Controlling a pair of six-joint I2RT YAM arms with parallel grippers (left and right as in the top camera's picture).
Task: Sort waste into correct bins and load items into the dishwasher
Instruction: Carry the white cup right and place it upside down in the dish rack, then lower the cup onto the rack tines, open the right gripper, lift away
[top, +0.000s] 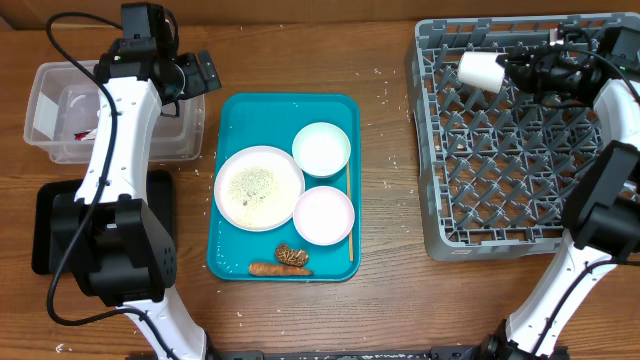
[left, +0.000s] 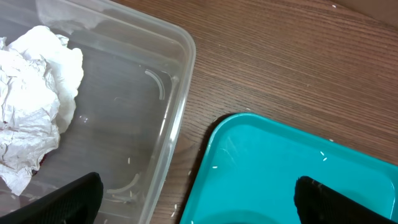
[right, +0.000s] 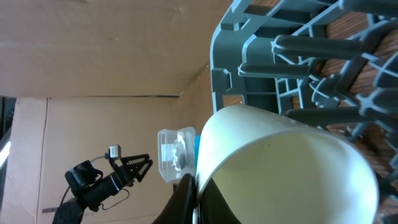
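Your right gripper (top: 508, 68) is pinching a smooth white cup (top: 481, 70), tipped sideways, at ten o'clock over the grey pegged rack (top: 500, 190), while your left gripper (top: 205, 72) is gaping wide.

Teal tray (top: 235, 125) centred on surface (top: 300, 40); round plate (top: 292, 205) with rice grains (top: 255, 185), white bowl (top: 321, 149), smaller dish (top: 323, 215), chopsticks (top: 350, 215), carrot piece (top: 267, 268), brown lump (top: 292, 256) carried on it. White cup (top: 478, 70) gripped by right pincer (top: 505, 62) over grey rack's (top: 500, 170) far left corner. Clear tub (top: 45, 110), black tray (top: 42, 225) placed left.
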